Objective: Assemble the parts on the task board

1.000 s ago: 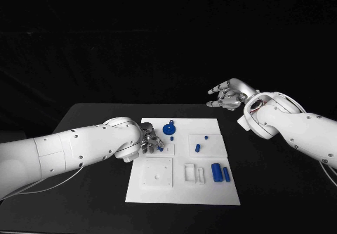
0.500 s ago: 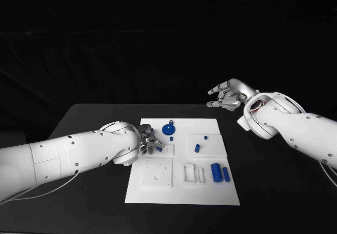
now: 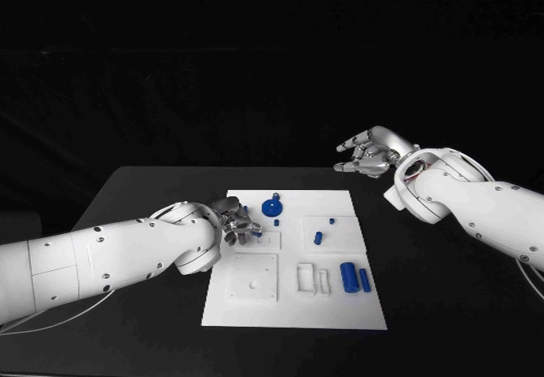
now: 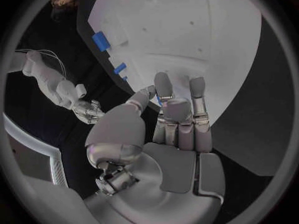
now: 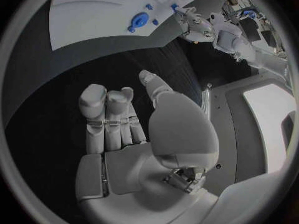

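Observation:
The white task board lies in the middle of the black table. My left hand hovers over its left side with fingers curled in, pinching a small blue part; a sliver of that blue part shows by the fingertips. A blue round disc, small blue pegs and two blue cylinders lie on the board. My right hand hangs raised past the board's far right corner, fingers loosely apart, holding nothing.
A white square block and a white slotted piece sit on the near half of the board. Bare black table surrounds the board. My right arm crosses the right side.
My left hand has stayed almost in place over the board with the small blue part, and its arm has shifted a little. The right hand has stayed still.

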